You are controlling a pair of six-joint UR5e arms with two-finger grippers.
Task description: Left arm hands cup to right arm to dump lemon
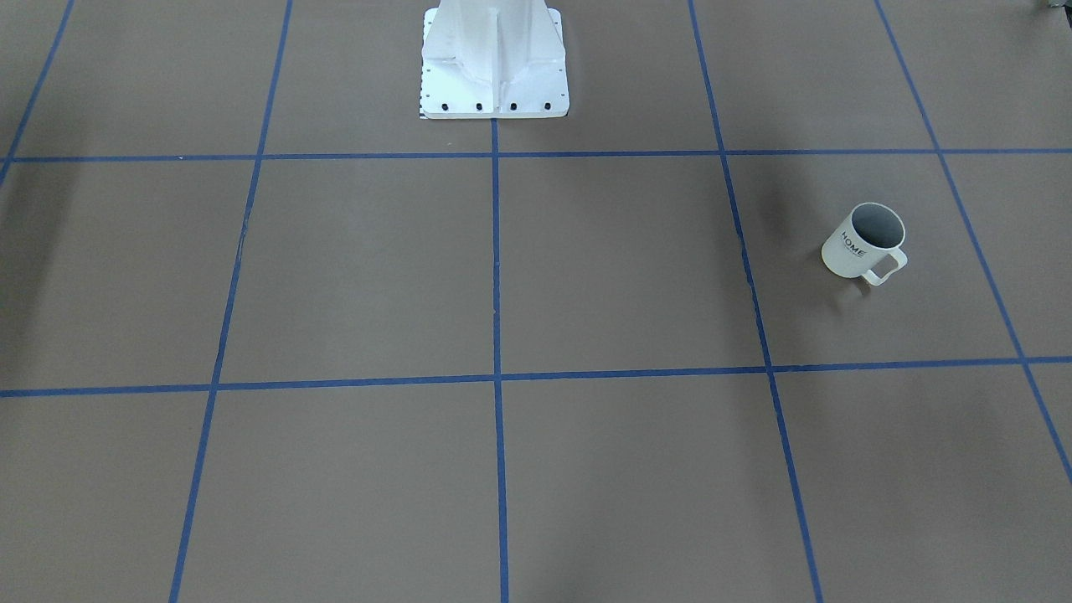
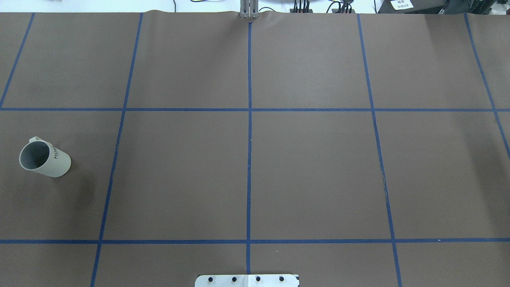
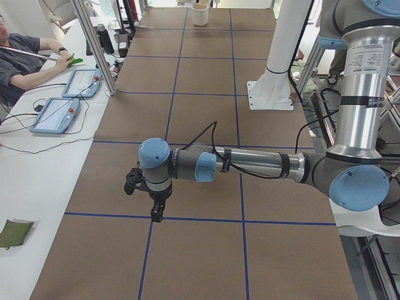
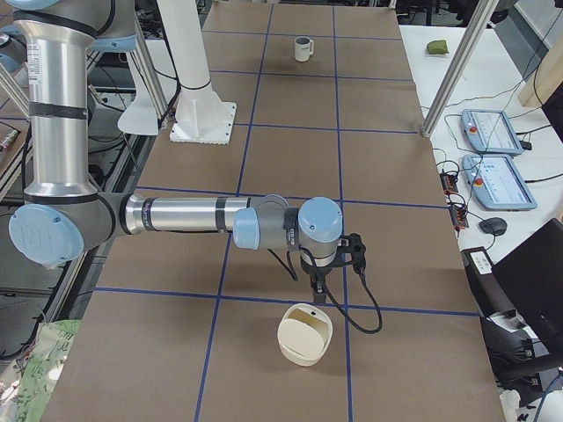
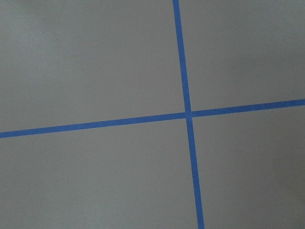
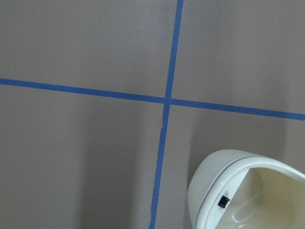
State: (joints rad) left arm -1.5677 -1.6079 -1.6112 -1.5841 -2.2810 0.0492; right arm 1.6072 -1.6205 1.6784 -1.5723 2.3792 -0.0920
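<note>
The white smooth cup [image 1: 854, 249] marked "HOME" stands upright on the brown table, handle toward the operators' side. It also shows in the overhead view [image 2: 51, 161] at far left and, small, in the exterior right view [image 4: 303, 48]. Its grey inside looks empty; no lemon shows in any view. The left arm's gripper [image 3: 156, 211] hangs high over a blue tape crossing. The right arm's gripper [image 4: 318, 288] hangs high above a cream container. Both show only in side views, so I cannot tell whether they are open or shut. The cup does not show in the exterior left view.
A cream bowl-like container [image 4: 305, 336] lies on the table under the right wrist, seen in the right wrist view [image 6: 238, 191]. The white robot base [image 1: 494, 67] stands at the table's robot side. Blue tape lines grid the mat. Operators' tablets [image 4: 493, 132] sit on a side table.
</note>
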